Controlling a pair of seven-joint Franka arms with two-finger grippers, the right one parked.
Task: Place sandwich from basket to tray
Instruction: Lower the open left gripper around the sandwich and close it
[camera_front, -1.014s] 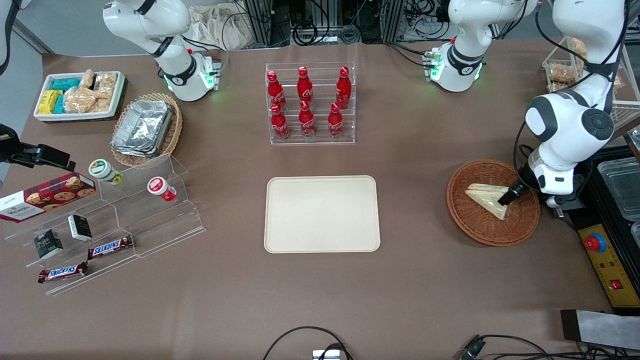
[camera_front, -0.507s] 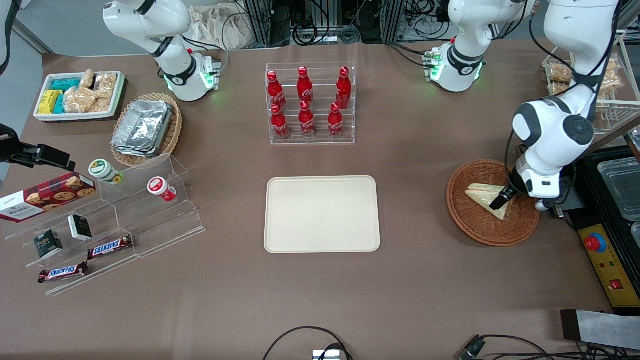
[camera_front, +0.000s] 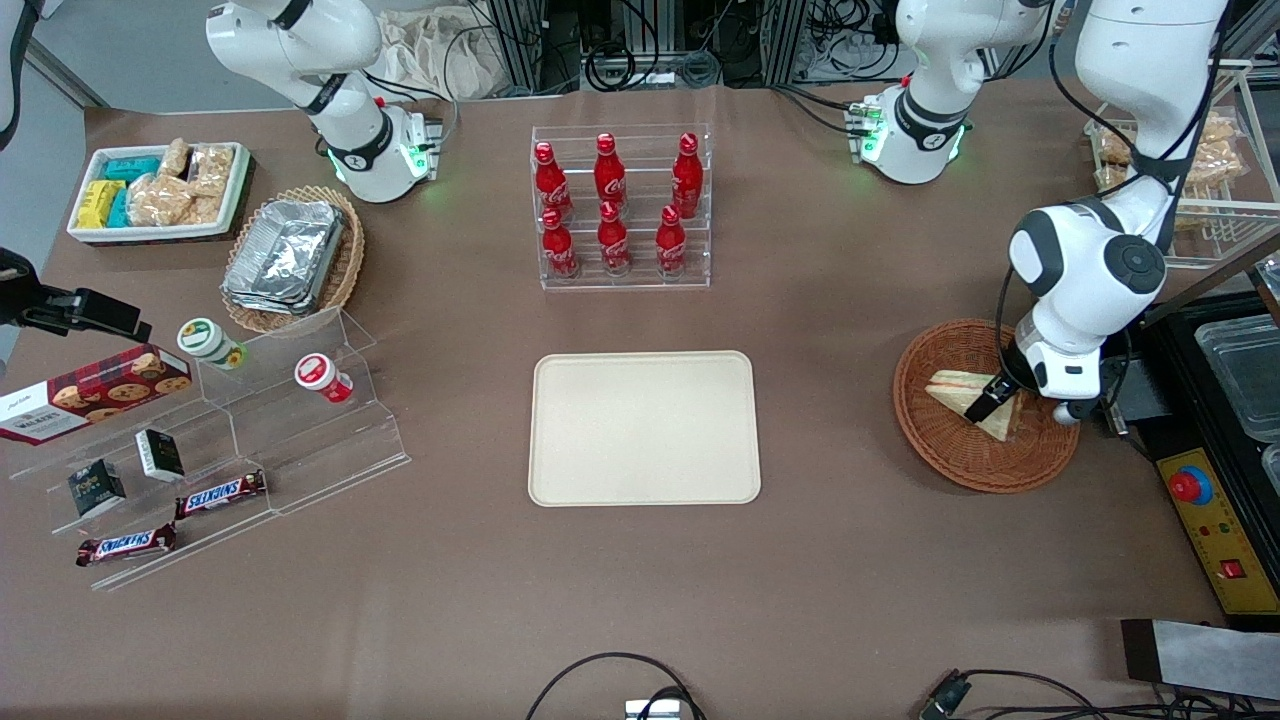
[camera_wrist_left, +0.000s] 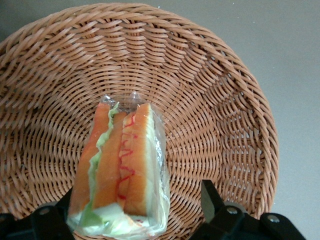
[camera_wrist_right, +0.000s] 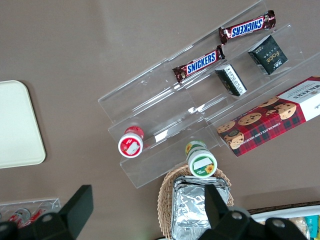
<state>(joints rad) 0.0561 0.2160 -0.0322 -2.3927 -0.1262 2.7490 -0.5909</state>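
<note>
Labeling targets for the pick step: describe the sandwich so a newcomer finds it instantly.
Find the round reddish-brown wicker basket toward the working arm's end of the table. The sandwich lies in it, with the pincer open astride it. It is a clear-wrapped triangular wedge, the basket's only item, unlike the foil containers in the tan basket.

Brown tabletop (camera_front: 850, 560): tray (camera_front: 644, 428) mid, basket (camera_front: 950, 450) toward working arm's end under the tool (camera_front: 985, 402), rack with 6 bottles (camera_front: 622, 207), acrylic snack stand (camera_front: 250, 440) toward parked arm's end.
</note>
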